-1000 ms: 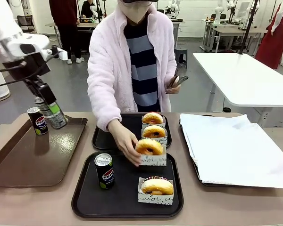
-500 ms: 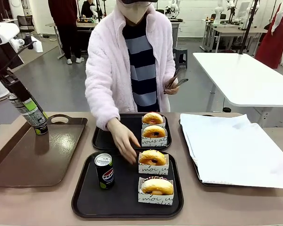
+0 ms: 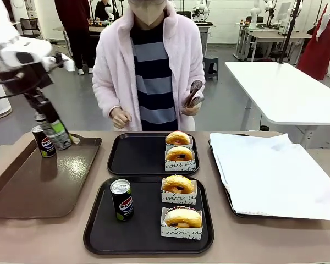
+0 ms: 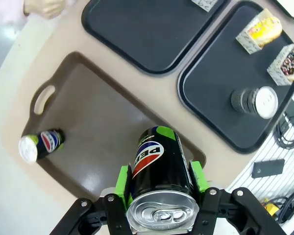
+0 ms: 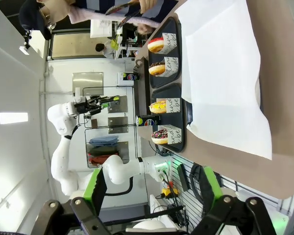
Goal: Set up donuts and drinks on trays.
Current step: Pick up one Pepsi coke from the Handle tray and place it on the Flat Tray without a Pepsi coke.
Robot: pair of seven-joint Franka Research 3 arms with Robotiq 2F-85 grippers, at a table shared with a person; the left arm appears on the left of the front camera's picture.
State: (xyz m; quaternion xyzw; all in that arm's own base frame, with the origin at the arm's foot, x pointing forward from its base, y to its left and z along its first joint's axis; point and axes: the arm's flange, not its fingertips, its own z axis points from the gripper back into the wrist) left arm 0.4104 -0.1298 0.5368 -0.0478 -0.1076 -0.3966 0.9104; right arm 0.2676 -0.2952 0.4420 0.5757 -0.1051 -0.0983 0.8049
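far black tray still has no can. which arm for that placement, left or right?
Left. Its gripper is already shut on a Pepsi can, lifted above the brown tray, next to the far black tray. The right gripper hangs open and empty over the paper-lined tray's side.

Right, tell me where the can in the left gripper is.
In the front view, the held Pepsi can hangs at far left in the left gripper, above the brown tray, beside the standing can.
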